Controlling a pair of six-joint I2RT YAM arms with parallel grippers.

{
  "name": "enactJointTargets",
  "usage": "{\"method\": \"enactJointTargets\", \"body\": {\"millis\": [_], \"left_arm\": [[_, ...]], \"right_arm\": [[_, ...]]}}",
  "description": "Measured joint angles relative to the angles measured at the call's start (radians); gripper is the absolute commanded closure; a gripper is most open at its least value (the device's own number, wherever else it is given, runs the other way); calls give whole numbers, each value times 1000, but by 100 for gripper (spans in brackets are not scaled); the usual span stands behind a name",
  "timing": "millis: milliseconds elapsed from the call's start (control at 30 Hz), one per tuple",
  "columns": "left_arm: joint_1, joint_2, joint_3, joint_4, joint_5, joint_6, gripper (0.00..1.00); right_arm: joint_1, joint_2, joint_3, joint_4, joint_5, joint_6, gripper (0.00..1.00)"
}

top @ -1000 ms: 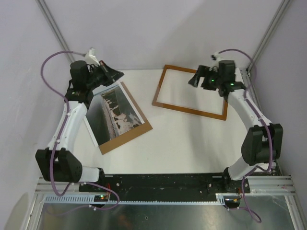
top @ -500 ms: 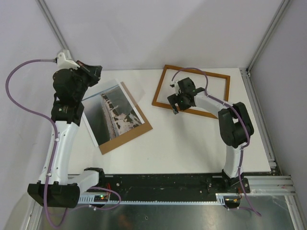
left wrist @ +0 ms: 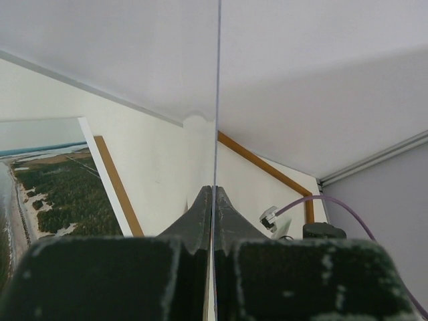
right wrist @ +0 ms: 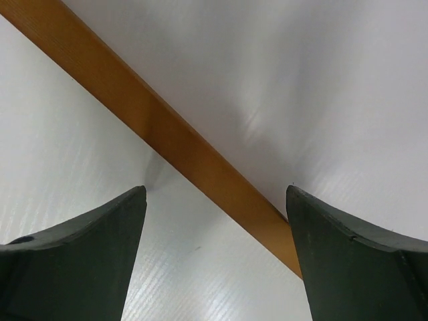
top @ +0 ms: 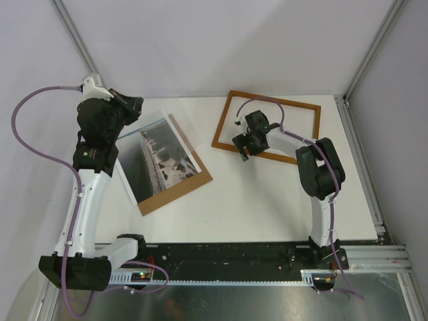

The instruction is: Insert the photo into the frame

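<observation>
Straddling the frame's [top: 223, 120] near rail with the right hand [right wrist: 214, 194] spread wide and empty; pinching a clear pane [left wrist: 218, 100] in the closed left hand [left wrist: 212, 194]. Leaving the photo [top: 157, 160] lying on the backing board [top: 194, 180], well apart. Possibly risking the rail skidding across the table [top: 267, 200] by closing off-centre.

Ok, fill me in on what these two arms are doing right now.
The left gripper is shut on the edge of a thin clear sheet, held up above the far left of the table. The photo lies flat on a brown board below it. The right gripper is open, with the near rail of the empty frame between its fingers. The photo is not in the frame yet.
</observation>
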Motion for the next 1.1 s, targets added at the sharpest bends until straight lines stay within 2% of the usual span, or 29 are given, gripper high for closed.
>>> {"method": "enactJointTargets", "body": {"millis": [333,600,733,900,1100], "left_arm": [[0,-13,0,0,1,2,100],[0,-19,-2,0,1,4,100],[0,-39,-17,0,1,4,100],[0,-53,-22,-3,1,5,100],[0,-60,-24,-8,1,7,100]], "right_arm": [[-13,6,-28,32,-50,24,13],[29,-68,-128,25,-4,138,19],[74,-72,-132,15,42,221,28],[105,-76,-134,6,66,311,47],[108,-77,-134,3,71,428,49]]}}
